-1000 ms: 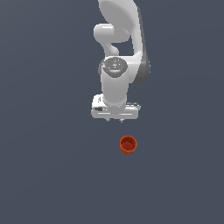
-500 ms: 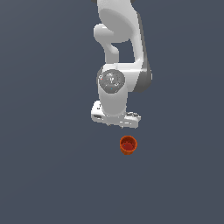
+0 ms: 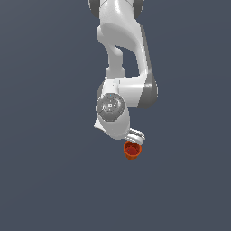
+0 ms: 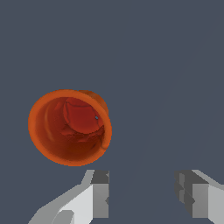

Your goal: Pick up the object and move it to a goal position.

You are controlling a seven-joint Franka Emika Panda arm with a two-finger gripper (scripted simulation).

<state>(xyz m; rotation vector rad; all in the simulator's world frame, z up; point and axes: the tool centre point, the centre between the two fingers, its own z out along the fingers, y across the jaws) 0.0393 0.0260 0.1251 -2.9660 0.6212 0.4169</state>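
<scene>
Parted wide, our jaws hold nothing: in the wrist view the two grey fingers [image 4: 99, 192] stand well apart, bare floor showing between them, so the gripper [image 4: 142, 194] is released. We see one cup [image 4: 70, 127] only, and it sits beside the gripper rather than between the fingers, just off the outer side of one fingertip and not touching it.

We look straight down into the cup's mouth. It is orange-red, with a round, slightly thickened rim, walls narrowing to a smaller, darker red bottom, and faint ridges along the inner wall. It stands upright on the plain dark grey floor [image 4: 166, 65], mouth upward.

In the exterior view the cup [image 3: 131, 150] rests directly below the white wrist of our one arm [image 3: 122, 76], and the hand's pale edge sits just above its rim. We cannot tell from that view whether the hand touches the rim. We count one arm, one gripper with two fingers, one cup.
</scene>
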